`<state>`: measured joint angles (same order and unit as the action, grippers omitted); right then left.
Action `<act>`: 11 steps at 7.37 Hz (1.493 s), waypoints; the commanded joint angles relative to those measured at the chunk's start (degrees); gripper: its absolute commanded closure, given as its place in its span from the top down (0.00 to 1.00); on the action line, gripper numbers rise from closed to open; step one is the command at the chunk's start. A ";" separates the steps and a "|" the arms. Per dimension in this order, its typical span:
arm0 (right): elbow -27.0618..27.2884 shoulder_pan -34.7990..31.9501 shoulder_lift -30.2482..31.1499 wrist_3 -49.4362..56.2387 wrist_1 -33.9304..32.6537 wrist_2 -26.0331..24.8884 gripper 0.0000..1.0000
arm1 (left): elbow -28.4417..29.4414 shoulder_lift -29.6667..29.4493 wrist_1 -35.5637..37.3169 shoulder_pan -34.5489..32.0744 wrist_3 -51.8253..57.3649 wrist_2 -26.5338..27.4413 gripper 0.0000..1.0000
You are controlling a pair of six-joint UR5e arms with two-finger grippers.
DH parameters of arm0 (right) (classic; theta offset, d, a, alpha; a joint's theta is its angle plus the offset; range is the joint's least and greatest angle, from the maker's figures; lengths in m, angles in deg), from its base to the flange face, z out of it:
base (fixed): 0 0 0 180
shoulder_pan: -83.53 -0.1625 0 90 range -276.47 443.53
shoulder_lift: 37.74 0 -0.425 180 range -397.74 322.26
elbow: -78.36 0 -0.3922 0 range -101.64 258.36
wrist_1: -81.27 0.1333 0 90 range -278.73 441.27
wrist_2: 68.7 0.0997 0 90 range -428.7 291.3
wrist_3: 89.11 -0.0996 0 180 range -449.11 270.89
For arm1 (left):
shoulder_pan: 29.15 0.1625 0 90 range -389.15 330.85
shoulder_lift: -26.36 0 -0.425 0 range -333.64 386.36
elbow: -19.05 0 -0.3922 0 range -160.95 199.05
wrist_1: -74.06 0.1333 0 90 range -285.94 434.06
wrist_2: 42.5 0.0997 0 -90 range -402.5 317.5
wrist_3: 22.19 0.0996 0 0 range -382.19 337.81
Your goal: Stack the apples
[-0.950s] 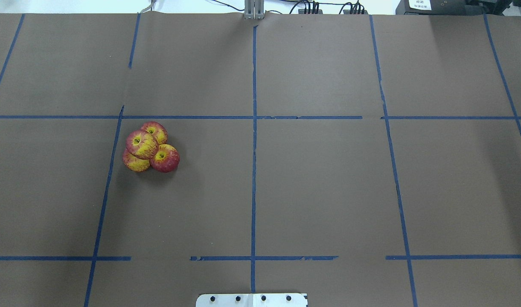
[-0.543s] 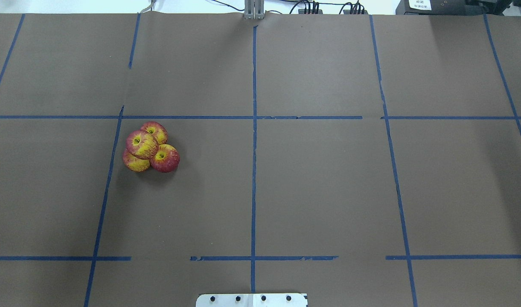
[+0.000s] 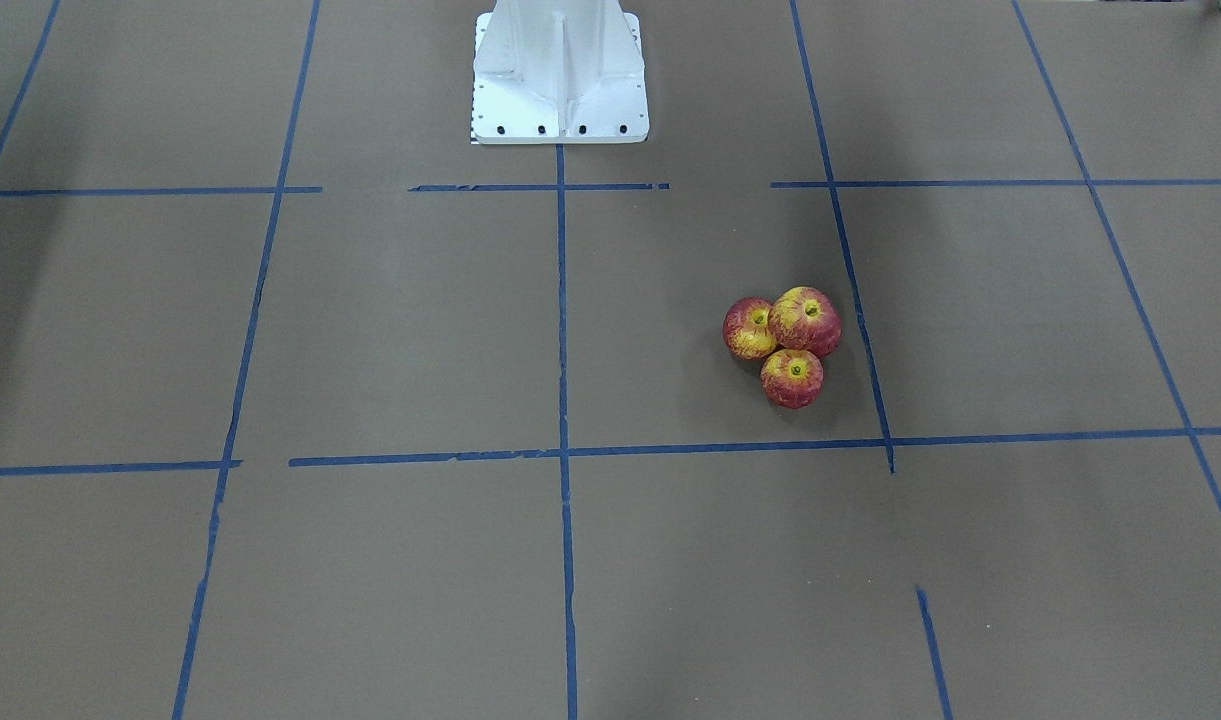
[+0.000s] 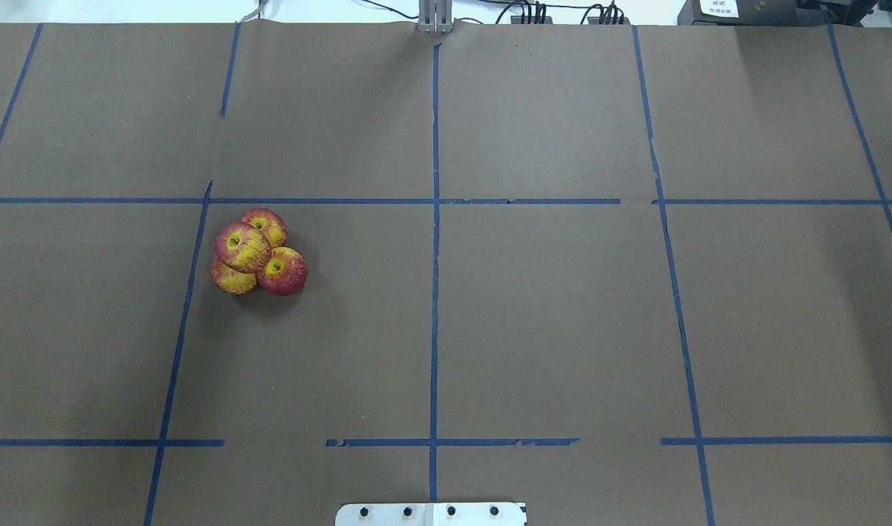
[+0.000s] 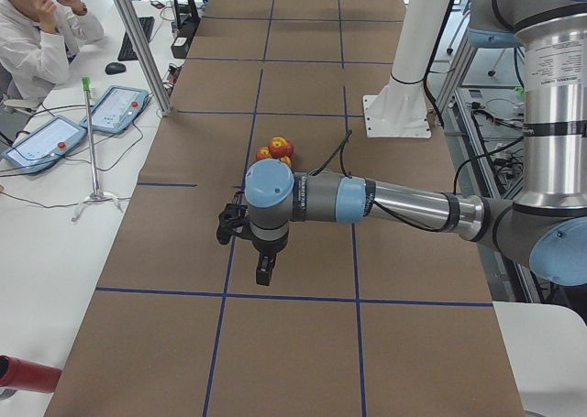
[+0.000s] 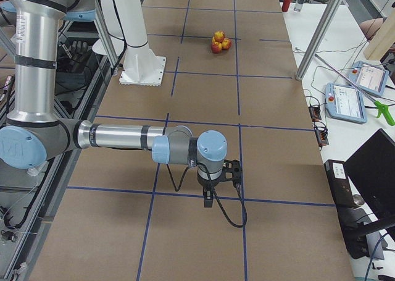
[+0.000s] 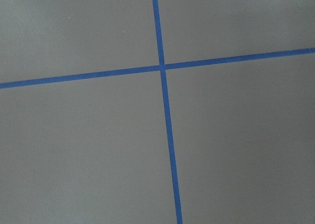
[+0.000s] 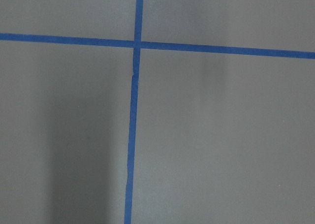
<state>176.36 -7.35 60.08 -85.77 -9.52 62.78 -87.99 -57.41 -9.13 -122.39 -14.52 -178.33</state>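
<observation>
Though the left gripper (image 5: 263, 272) hangs over the brown paper (image 4: 562, 329), I cannot tell how wide it stands. Just right of a blue tape line (image 4: 188, 292) the apples (image 4: 258, 252) huddle on the robot's left half, one perched on three. Farther right the right gripper (image 6: 208, 197) hangs likewise, its spread unclear. The pile sits as a second ago.

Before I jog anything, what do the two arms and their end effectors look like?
Both the left arm and the right arm are silver metal tubes with light blue joint caps and grey joint housings. The left end effector and the right end effector are small and black. A black cable loops below the right wrist. No markings are legible.
</observation>
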 commanded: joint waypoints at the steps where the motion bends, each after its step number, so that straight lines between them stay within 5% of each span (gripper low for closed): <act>1: 0.00 0.00 0.00 0.00 0.00 0.00 1.00 | -2.47 -0.08 0.22 -0.02 -0.12 -1.10 1.00; 4: 0.00 0.00 0.00 0.00 0.00 0.00 1.00 | 2.94 -2.43 -1.61 0.33 0.06 -1.71 1.00; 11: 0.00 0.00 0.00 0.00 0.00 0.00 1.00 | 5.87 -2.62 -2.06 0.60 -0.30 -2.51 1.00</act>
<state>176.36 -7.35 60.08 -85.77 -9.52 62.79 -82.40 -60.00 -11.19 -121.79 -14.96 -180.93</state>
